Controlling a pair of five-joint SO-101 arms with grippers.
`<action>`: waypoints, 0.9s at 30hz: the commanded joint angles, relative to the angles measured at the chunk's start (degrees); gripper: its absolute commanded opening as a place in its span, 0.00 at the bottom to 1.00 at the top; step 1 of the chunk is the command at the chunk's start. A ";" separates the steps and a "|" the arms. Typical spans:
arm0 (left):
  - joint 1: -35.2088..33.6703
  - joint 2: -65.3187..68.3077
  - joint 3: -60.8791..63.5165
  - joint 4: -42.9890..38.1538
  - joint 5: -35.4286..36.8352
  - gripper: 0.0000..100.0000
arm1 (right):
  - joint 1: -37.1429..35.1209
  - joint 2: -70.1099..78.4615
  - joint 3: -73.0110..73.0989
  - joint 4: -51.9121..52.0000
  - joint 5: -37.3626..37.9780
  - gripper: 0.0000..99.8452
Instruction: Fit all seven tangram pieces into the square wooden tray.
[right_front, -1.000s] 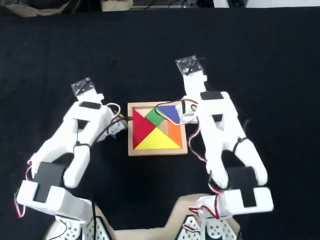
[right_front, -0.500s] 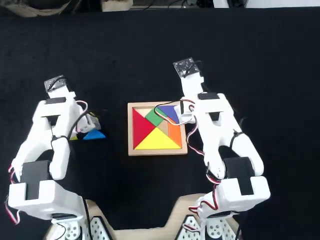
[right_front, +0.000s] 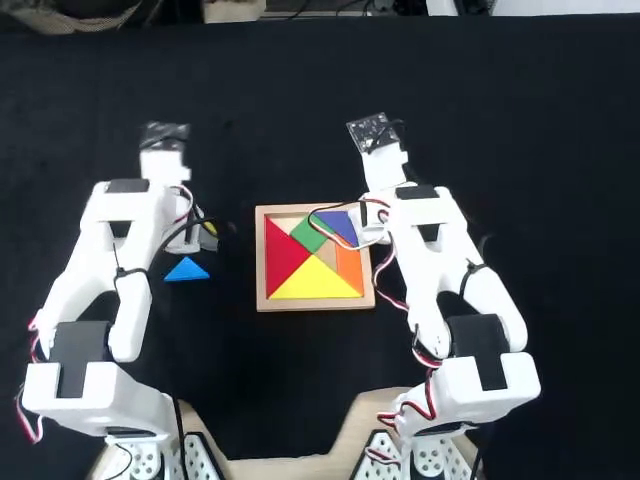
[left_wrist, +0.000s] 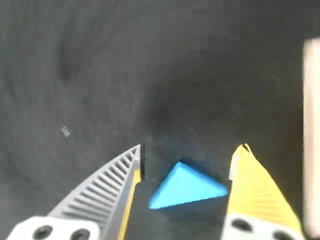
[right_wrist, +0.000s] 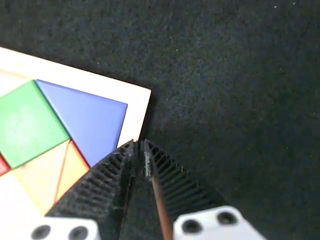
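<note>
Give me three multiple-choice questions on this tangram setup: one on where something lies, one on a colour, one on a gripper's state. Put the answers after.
1. Where does the loose small triangle lie?
A. on the black table beside the wooden tray
B. inside the tray
C. on top of an arm

2. What colour is that triangle?
A. red
B. green
C. blue

3. How do the right gripper jaws stand?
A. wide open
B. shut, with nothing between them
C. shut on a yellow piece

Answers:
1 A: the high view shows it on the table, apart from the tray's rim.
2 C: it shows blue from above and between the open jaws of the left gripper.
3 B: in the right wrist view the tips meet over the tray's edge, with no piece between them.
</note>
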 joint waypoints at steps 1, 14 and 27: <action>0.57 -0.97 -9.45 10.55 -33.05 0.29 | -0.79 -0.22 -0.22 -0.97 0.70 0.01; 1.71 3.25 -7.16 14.42 -60.92 0.29 | -0.79 -0.22 -0.22 -1.32 2.73 0.01; 2.33 2.99 1.71 6.42 -61.36 0.29 | -0.79 -0.22 -0.22 -2.02 2.73 0.01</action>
